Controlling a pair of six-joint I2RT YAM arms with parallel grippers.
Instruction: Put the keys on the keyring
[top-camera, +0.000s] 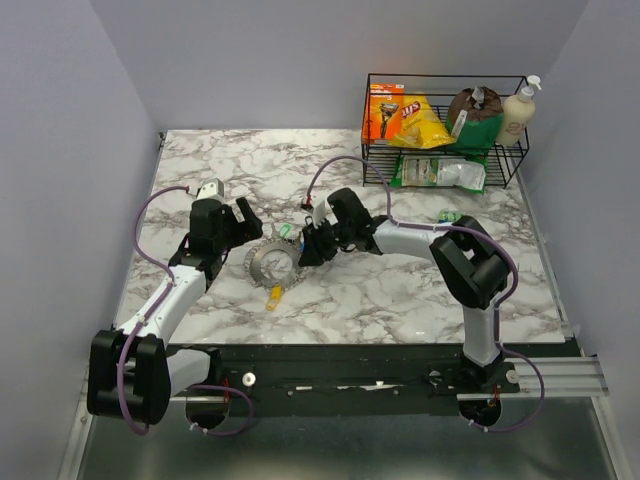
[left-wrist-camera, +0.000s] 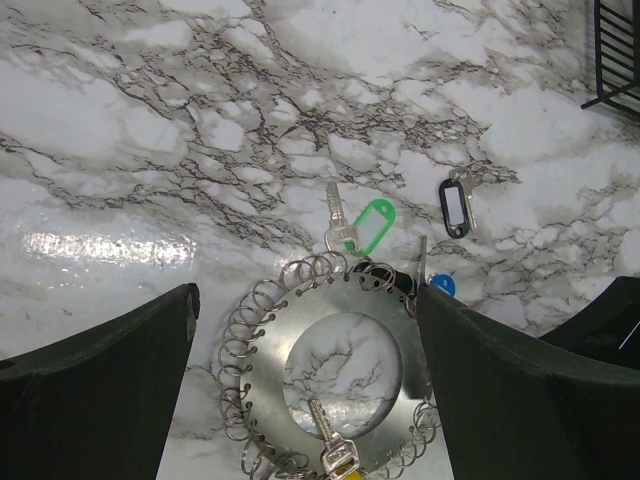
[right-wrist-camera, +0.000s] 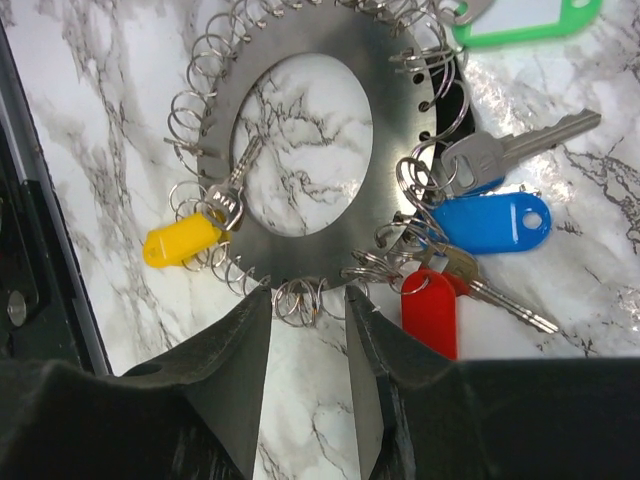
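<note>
The keyring (right-wrist-camera: 390, 150) is a flat silvery disc with a round hole and small wire loops all round its rim; it lies flat on the marble (top-camera: 273, 263). A yellow-tagged key (right-wrist-camera: 180, 243) hangs on its rim with the blade across the hole. Blue-tagged (right-wrist-camera: 490, 222) and red-tagged (right-wrist-camera: 430, 312) keys sit on loops at another side. A green-tagged key (left-wrist-camera: 372, 225) lies at the rim; I cannot tell whether it is attached. My right gripper (right-wrist-camera: 308, 297) is open, its tips either side of a few rim loops. My left gripper (left-wrist-camera: 305, 292) is wide open, held well above the table to the left of the keyring (left-wrist-camera: 270, 350).
A small black tag (left-wrist-camera: 456, 205) lies apart from the disc on the marble. A black wire basket (top-camera: 445, 130) with snack bags and a soap bottle stands at the back right. A small green item (top-camera: 449, 215) lies in front of it.
</note>
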